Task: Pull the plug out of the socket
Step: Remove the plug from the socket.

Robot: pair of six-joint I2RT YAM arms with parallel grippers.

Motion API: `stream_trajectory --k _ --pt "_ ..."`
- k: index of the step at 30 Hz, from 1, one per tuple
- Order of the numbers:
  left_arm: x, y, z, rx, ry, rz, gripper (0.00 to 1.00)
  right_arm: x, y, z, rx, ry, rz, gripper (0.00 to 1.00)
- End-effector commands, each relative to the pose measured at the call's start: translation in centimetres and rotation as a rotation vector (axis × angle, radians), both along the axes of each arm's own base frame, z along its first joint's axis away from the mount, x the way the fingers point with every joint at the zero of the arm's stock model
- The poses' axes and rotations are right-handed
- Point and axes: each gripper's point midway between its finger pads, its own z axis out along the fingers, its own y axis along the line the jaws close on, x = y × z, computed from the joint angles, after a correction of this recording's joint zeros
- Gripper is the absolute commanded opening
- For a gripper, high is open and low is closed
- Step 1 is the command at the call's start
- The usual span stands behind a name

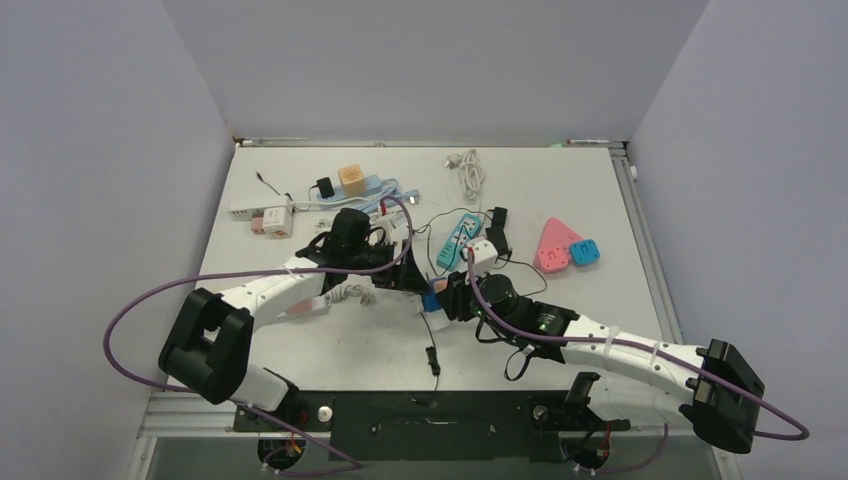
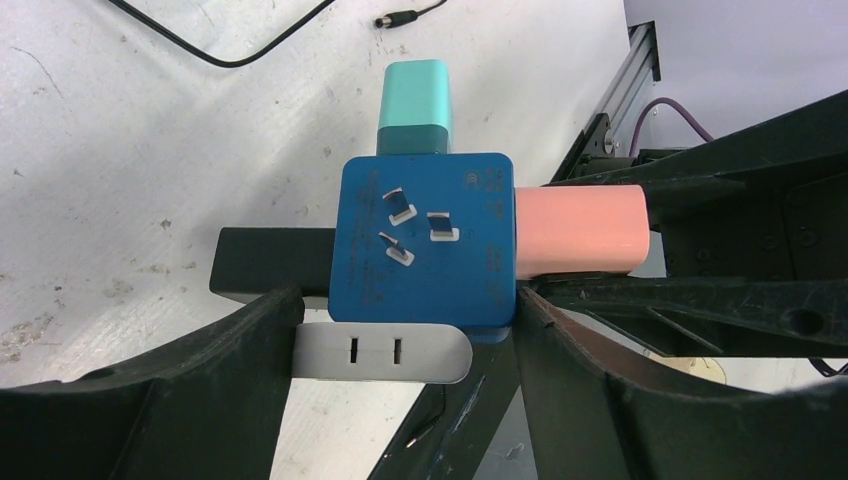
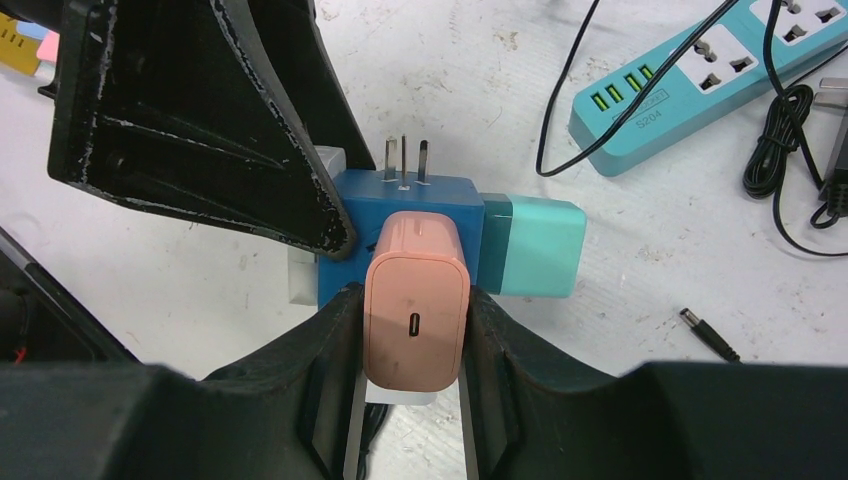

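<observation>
A blue cube socket (image 2: 425, 245) with three metal prongs carries a pink plug (image 2: 580, 230), a teal plug (image 2: 415, 105) and a white plug (image 2: 385, 352). My left gripper (image 2: 410, 335) is shut around the cube, one finger against the white plug's end and the other against the cube's side. My right gripper (image 3: 415, 345) is shut on the pink plug (image 3: 415, 300), which is still seated in the blue cube (image 3: 410, 195). In the top view both grippers meet at the cube (image 1: 432, 297) at the table's centre.
A teal power strip (image 3: 700, 70) with black cords lies just behind, also in the top view (image 1: 455, 238). A loose black barrel connector (image 3: 710, 333) lies to the right. Pink and blue adapters (image 1: 565, 247), a white cable (image 1: 470, 170) and other sockets (image 1: 275, 218) lie further back.
</observation>
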Motion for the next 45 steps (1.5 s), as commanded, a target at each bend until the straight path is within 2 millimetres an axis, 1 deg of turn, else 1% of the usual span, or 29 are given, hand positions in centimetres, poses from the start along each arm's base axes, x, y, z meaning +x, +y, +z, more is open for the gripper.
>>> stream_trajectory --k 1,4,6,9,13,19,24,28,30,38,45 --pt "0.4 -1.4 2.6 -0.084 -0.056 -0.055 0.64 0.0 3.9 6.0 0.154 -0.103 0.084 0.05" --pt "0.4 -1.6 2.4 -0.092 -0.041 -0.059 0.56 -0.2 4.4 5.8 0.129 -0.109 0.096 0.05" --pt "0.4 -1.7 2.3 -0.096 -0.035 -0.061 0.48 -0.2 4.7 5.6 0.116 -0.107 0.099 0.05" --pt "0.2 -1.8 2.1 -0.095 -0.024 -0.065 0.40 -0.4 5.0 5.4 0.123 -0.097 0.100 0.05" --pt "0.1 -1.9 1.9 -0.093 -0.020 -0.069 0.34 -0.7 5.2 5.6 0.172 -0.089 0.102 0.05" --pt "0.0 -1.9 1.9 -0.092 -0.020 -0.074 0.27 -0.8 4.8 5.6 0.219 -0.071 0.116 0.05" --pt "-0.1 -2.0 1.8 -0.091 -0.021 -0.079 0.24 -0.9 4.3 5.4 0.274 -0.033 0.156 0.05" --pt "-0.2 -2.0 1.7 -0.085 -0.023 -0.080 0.24 -0.1 3.3 5.4 0.344 0.006 0.172 0.05" --pt "-0.2 -2.0 1.7 -0.082 -0.024 -0.081 0.23 -0.2 3.1 5.3 0.357 0.015 0.183 0.05" --pt "-0.3 -2.1 1.5 -0.075 -0.022 -0.084 0.22 -0.2 2.4 4.3 0.339 0.036 0.173 0.05" --pt "-0.2 -2.1 1.3 -0.069 -0.018 -0.079 0.17 0.1 2.1 3.6 0.303 0.038 0.137 0.05"
